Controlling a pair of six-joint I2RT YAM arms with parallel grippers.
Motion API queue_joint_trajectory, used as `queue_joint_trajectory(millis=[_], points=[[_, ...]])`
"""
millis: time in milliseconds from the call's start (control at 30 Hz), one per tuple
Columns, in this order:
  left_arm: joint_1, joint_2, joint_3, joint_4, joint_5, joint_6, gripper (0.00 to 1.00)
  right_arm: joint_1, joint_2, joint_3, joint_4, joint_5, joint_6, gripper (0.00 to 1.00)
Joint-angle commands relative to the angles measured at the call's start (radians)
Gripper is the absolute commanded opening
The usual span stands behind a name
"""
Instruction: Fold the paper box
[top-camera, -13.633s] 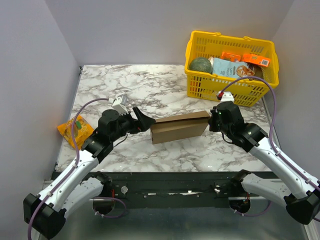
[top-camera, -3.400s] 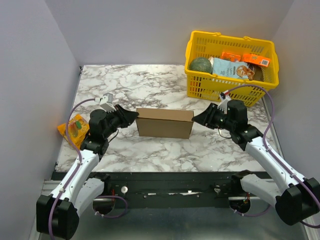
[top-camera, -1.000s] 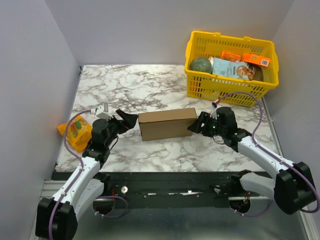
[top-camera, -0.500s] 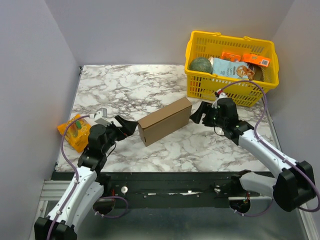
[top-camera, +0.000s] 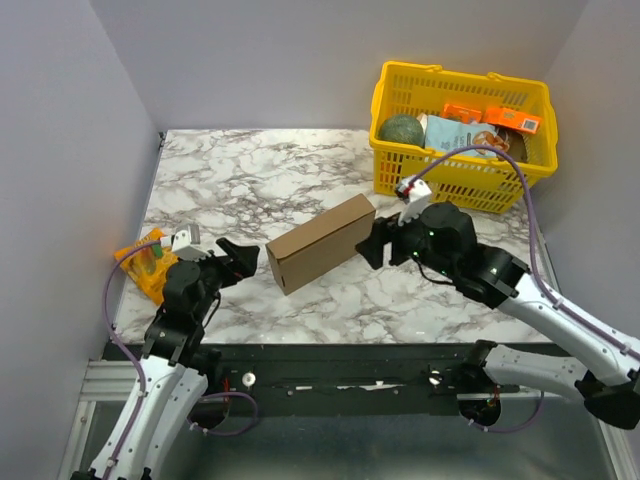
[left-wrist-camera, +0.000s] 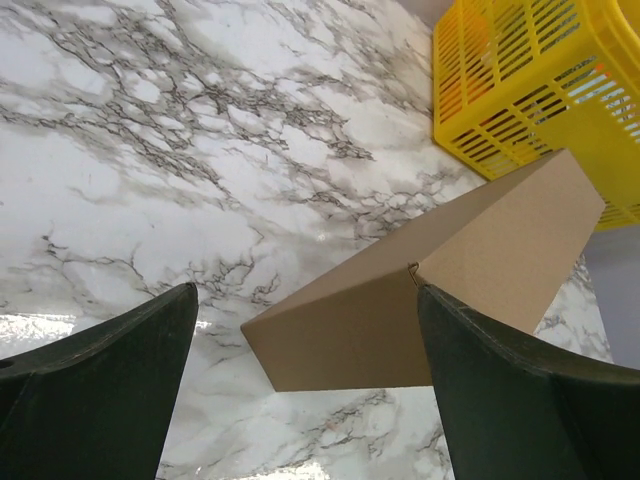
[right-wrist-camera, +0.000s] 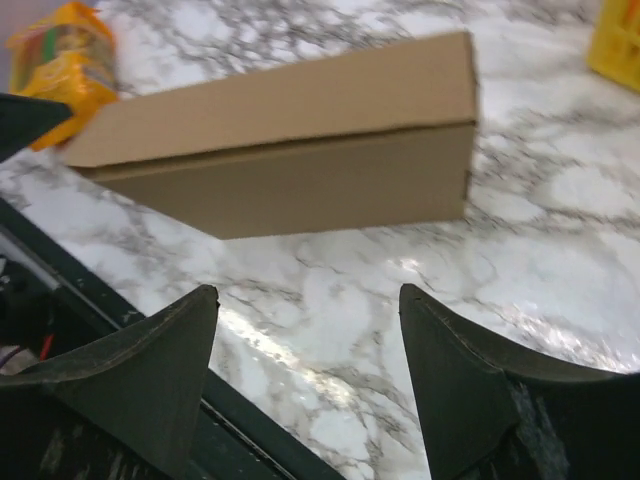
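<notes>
Marble table (top-camera: 250, 170) bears paper box (top-camera: 320, 243) askew; basket (top-camera: 450, 182) near.

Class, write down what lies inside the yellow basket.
Inside the yellow basket: a round green item, a pale blue packet, orange packs. Anything beneath them is hidden.

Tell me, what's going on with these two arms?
Two robot arms are working on a brown box on a marble table. The box looks folded shut and lies at a slant between them. The left gripper and the right gripper each face one end of it with jaws open, and neither holds it. A yellow basket of groceries stands at the far right, and an orange packet lies at the left edge.
</notes>
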Motion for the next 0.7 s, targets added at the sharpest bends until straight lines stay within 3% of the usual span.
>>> queue_joint_trajectory(millis=[0,333,533,667], points=[[0.006,-0.049,-0.021,-0.021,-0.054,0.02,0.99,0.16,0.174,0.224,-0.065,0.106,-0.093,0.8],[0.006,-0.108,-0.167,0.008,-0.138,-0.007,0.99,0.361,0.552,0.558,-0.13,0.221,-0.218,0.8],[0.008,0.035,-0.217,0.16,-0.128,0.03,0.99,0.407,0.677,0.68,-0.142,0.237,-0.264,0.72],[0.006,0.2,-0.231,0.386,-0.051,0.084,0.99,0.429,0.726,0.738,-0.168,0.225,-0.286,0.66]])
